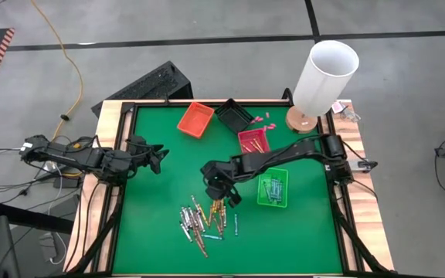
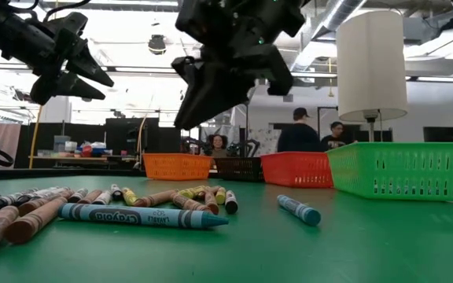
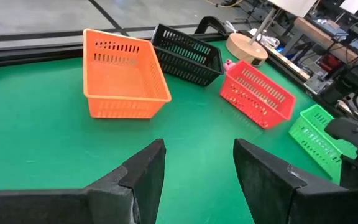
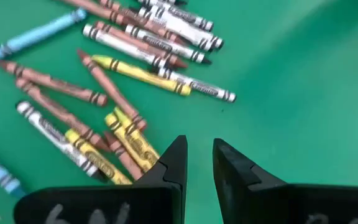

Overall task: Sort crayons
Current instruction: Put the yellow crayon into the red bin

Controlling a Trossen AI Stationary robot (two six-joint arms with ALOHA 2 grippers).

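The thin wax crayons (image 1: 204, 222), blue, yellow, grey and brown, lie heaped at lower centre of the high view. The right gripper (image 1: 224, 194) hovers just above them, fingers narrowly parted, empty. The left gripper (image 1: 159, 157) waits released at left. The green plastic basket holds several crayons.

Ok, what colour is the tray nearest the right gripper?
Green tray, mesh-sided, already holding crayons; the right gripper hangs beside it. High view shows it best.
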